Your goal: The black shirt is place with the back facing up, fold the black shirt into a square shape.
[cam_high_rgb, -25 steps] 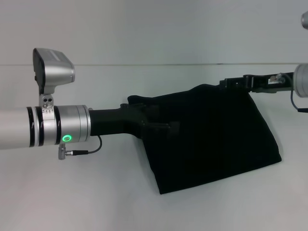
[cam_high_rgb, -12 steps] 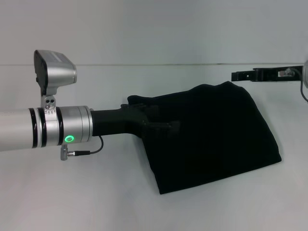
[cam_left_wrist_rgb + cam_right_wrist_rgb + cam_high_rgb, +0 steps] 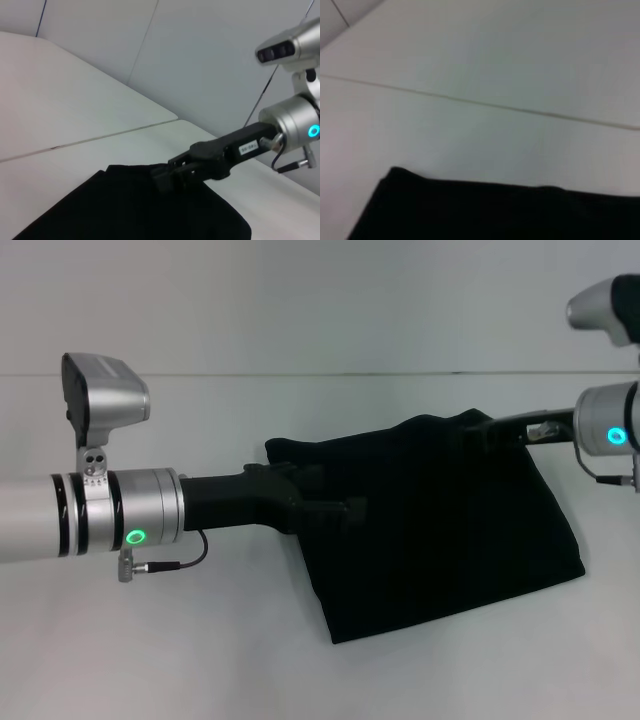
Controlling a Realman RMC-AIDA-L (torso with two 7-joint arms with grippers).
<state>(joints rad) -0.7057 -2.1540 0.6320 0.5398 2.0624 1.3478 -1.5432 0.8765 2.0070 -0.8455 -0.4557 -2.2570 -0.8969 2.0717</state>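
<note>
The left gripper [image 3: 335, 508] lies at the shirt's left edge, just left of frame centre in the head view; black on black, but its jaws are wide open and not holding cloth. The right gripper [image 3: 490, 432] sits at the shirt's upper right corner, in the upper right of the frame. In the left wrist view the right gripper [image 3: 167, 175] shows its tips at the cloth's far edge, but whether they pinch it I cannot tell.

The shirt [image 3: 440, 530] lies on the white counter [image 3: 200, 640], right of centre, already folded into a rough four-sided pad that is narrower at the top and skewed toward the lower right. The right wrist view shows only its top edge [image 3: 495, 210] against the bare counter.

Judging from this, the fold is nearly done and needs squaring. To do that well, both grippers should catch the full stack of layers at the edges, pull evenly and low, and lay the sides parallel without dragging the pad.
</note>
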